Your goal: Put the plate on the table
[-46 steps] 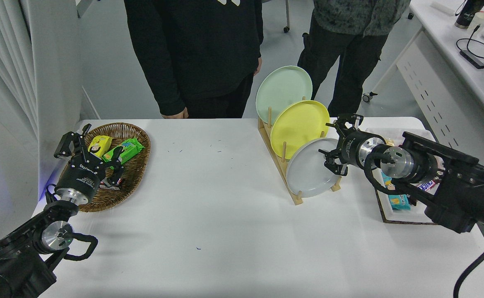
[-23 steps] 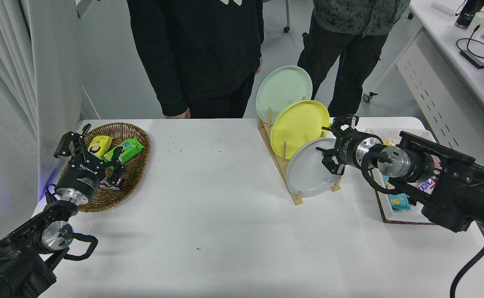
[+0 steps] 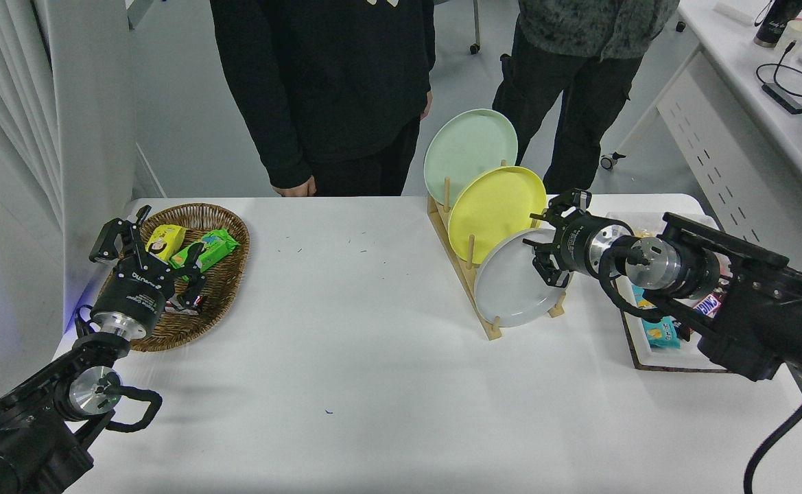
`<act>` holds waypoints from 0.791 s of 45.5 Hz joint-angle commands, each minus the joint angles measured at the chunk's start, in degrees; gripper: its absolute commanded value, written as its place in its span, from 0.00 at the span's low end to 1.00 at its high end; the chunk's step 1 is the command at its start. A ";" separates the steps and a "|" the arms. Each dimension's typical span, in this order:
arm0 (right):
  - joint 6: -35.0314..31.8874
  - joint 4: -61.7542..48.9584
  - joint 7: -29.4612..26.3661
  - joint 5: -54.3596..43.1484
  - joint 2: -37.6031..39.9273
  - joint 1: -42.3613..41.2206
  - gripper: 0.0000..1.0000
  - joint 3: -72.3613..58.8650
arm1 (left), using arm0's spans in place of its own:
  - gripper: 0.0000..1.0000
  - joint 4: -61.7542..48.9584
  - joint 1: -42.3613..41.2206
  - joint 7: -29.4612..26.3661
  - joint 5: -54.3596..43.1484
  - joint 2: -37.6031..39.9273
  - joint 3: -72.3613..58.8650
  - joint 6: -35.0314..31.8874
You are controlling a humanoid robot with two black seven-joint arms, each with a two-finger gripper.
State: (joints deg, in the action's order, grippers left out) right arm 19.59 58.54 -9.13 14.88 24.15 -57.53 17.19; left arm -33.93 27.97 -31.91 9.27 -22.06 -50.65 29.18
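Observation:
The light-grey plate (image 3: pixel 512 291) stands tilted in the front slot of a wooden rack (image 3: pixel 466 274) on the white table (image 3: pixel 373 370). Behind it in the rack stand a yellow plate (image 3: pixel 493 209) and a pale green plate (image 3: pixel 468 147). My right gripper (image 3: pixel 545 237) is partly closed, its fingers closing at the grey plate's upper right rim, close to or touching it. My left gripper (image 3: pixel 143 240) is open and parked over the wicker basket at the lower left.
A wicker basket (image 3: pixel 226 288) with snack packs sits at the left. A tray (image 3: pixel 637 343) with snacks lies at the right under my right arm. Two people (image 3: pixel 332 89) stand at the far edge. A white desk (image 3: pixel 778 116) with cables stands at the far right.
My right gripper has moved a little to the left, closer onto the grey plate's upper right rim. The left arm has not moved.

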 commanded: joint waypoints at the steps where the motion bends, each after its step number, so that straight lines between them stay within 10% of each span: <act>1: 0.18 0.17 -0.36 0.24 0.02 -0.21 0.31 0.12 | 0.98 0.00 -0.02 0.00 0.05 0.00 0.02 0.00; 36: 0.88 0.70 -1.24 1.47 0.02 -0.48 0.20 0.21 | 0.98 0.00 0.07 0.00 0.05 0.00 0.02 0.00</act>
State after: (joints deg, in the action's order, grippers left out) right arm 19.84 59.00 -10.30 16.02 24.17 -57.79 17.40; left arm -33.93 27.97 -31.90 9.28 -22.06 -50.63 29.18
